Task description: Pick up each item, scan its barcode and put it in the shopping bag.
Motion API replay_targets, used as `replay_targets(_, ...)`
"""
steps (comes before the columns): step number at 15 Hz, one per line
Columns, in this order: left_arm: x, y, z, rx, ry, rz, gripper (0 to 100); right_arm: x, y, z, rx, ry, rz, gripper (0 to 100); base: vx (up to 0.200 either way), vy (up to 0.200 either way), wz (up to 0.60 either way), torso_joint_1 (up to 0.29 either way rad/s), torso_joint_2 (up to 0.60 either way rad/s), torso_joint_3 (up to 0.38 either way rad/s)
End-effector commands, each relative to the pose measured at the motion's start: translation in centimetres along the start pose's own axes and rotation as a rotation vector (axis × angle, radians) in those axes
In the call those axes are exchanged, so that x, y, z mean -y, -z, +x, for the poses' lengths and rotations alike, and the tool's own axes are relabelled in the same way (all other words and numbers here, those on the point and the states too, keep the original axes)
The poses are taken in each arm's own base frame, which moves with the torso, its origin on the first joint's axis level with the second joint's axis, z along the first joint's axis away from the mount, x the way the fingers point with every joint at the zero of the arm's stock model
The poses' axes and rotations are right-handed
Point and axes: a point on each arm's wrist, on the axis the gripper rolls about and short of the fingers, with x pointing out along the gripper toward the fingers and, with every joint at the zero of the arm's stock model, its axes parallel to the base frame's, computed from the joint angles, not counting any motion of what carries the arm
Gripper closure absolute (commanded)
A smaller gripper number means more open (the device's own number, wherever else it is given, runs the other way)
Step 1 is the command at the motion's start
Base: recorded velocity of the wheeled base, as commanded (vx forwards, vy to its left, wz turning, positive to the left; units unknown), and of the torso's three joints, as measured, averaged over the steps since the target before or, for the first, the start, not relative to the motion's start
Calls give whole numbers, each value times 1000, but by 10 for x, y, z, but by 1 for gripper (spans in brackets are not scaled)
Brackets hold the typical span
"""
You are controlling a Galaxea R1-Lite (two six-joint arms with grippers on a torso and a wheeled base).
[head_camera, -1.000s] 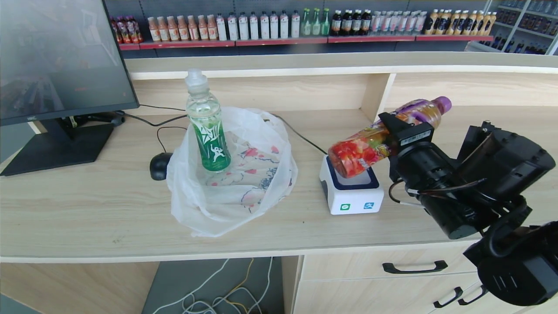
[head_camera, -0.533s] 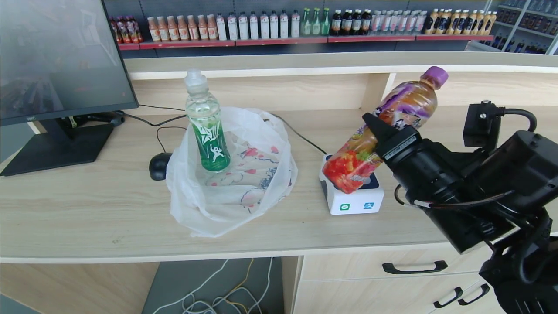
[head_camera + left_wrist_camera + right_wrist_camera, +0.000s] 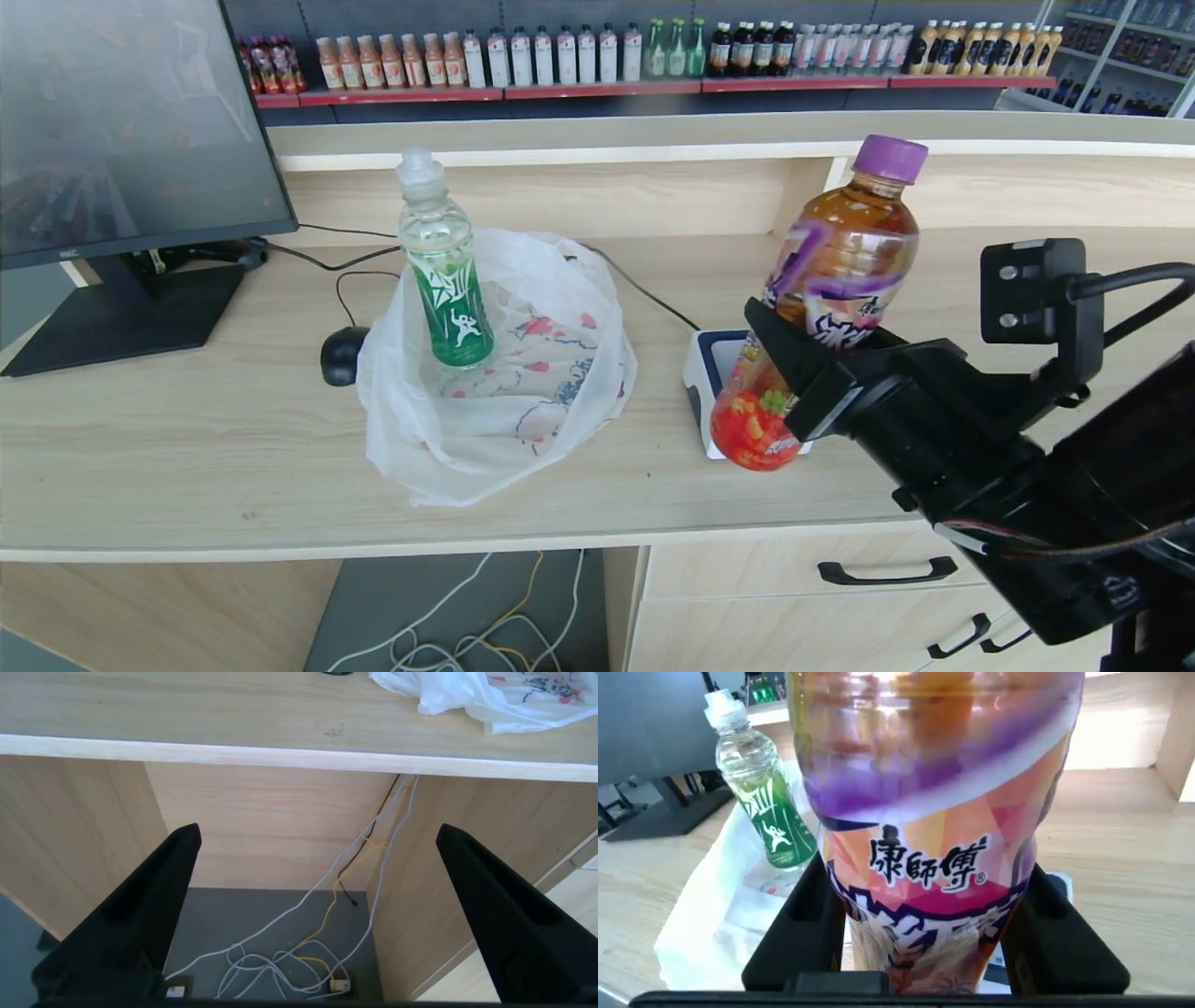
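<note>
My right gripper (image 3: 810,373) is shut on a purple-capped juice bottle (image 3: 831,280), held nearly upright in front of the white barcode scanner (image 3: 705,373). Up close, the juice bottle (image 3: 943,812) stands between the black fingers (image 3: 799,924). A green-labelled bottle (image 3: 443,271) stands upright in the white shopping bag (image 3: 504,373) at the counter's middle; the green-labelled bottle (image 3: 766,784) and the shopping bag (image 3: 719,915) also show past the juice bottle. My left gripper (image 3: 318,915) hangs open in front of the counter edge, nothing between its fingers (image 3: 140,915).
A monitor (image 3: 131,131) on its stand fills the counter's left. A black mouse (image 3: 341,355) lies beside the bag, with cables running behind. A raised back ledge (image 3: 653,140) borders the counter. Drawers (image 3: 887,569) sit under the right side. Loose cables (image 3: 308,952) lie on the floor below.
My right gripper has swung the juice bottle from lying tilted over the scanner to nearly upright, drawing it nearer in front of the scanner. The bag and green bottle have stayed put.
</note>
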Motion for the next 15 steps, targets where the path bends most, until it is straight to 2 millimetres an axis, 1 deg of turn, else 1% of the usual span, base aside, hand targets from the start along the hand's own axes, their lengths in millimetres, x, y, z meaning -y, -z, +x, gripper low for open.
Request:
replay_targets(1, 0, 0, 0, 1, 1, 3, 0, 6, -2, -12, 5, 6, -81, 100, 0, 0, 0, 0, 0, 0)
replay_targets(3, 0, 0, 0, 1, 1, 2, 0, 8, -3, -13, 22, 20, -162, 100, 0, 0, 0, 0, 0, 0)
replay_targets(5, 0, 0, 0, 1, 1, 2, 0, 14, -5, -11, 39, 45, -194, 100, 0, 0, 0, 0, 0, 0)
replay_targets(6, 0, 0, 0, 1, 0, 2, 0, 18, -8, -7, 63, 64, -207, 100, 0, 0, 0, 0, 0, 0)
replay_targets(8, 0, 0, 0, 1, -2, -3, 0, 23, -13, 0, 93, 91, -209, 100, 0, 200, 0, 0, -2, -2)
replay_targets(15, 0, 0, 0, 1, -2, -7, 0, 24, -15, -3, 99, 91, -192, 100, 0, 200, 0, 6, 4, 3)
